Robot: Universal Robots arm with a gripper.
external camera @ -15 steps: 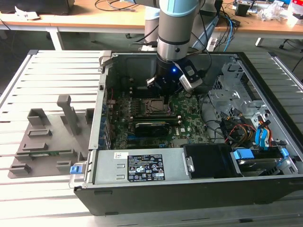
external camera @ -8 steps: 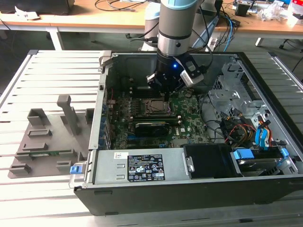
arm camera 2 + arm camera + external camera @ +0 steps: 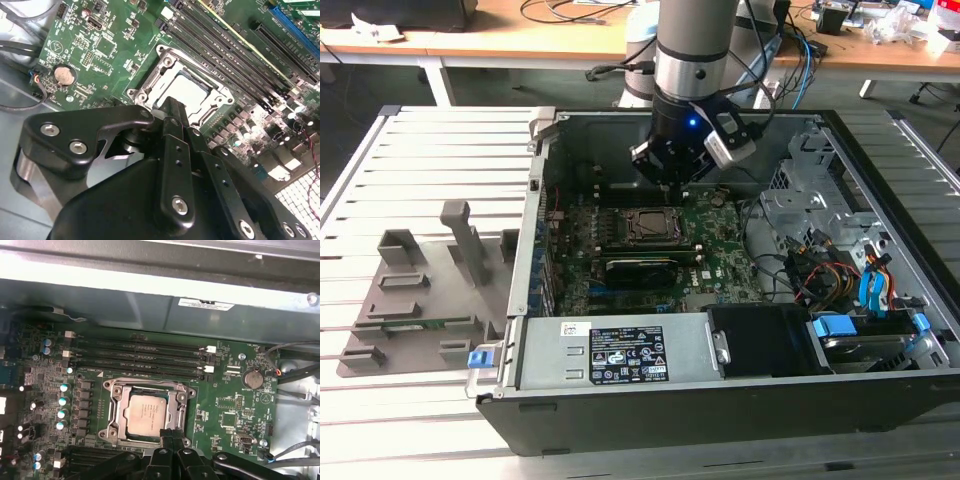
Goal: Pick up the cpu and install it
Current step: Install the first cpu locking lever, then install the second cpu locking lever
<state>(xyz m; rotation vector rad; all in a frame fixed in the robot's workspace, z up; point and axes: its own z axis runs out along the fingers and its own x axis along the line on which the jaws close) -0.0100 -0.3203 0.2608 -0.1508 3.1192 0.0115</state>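
Note:
The cpu (image 3: 146, 414), a silvery-grey square chip, lies flat inside the silvery socket frame (image 3: 150, 386) on the green motherboard; in the second wrist view the cpu (image 3: 189, 89) shows pale within the frame. My gripper (image 3: 171, 432) hangs just above the socket's edge, with its two black fingers pressed together and nothing between them. In the second wrist view the gripper (image 3: 172, 104) ends right at the frame's border. In the exterior view the gripper (image 3: 670, 183) hovers inside the open computer case, over the socket (image 3: 645, 226).
Grey holder blocks (image 3: 430, 290) stand on the slatted table at the exterior view's left. Case walls (image 3: 535, 200) ring the board. A power supply (image 3: 620, 355) and a drive bay with cables (image 3: 840, 270) crowd the front and right. Memory slots (image 3: 145, 357) run beside the socket.

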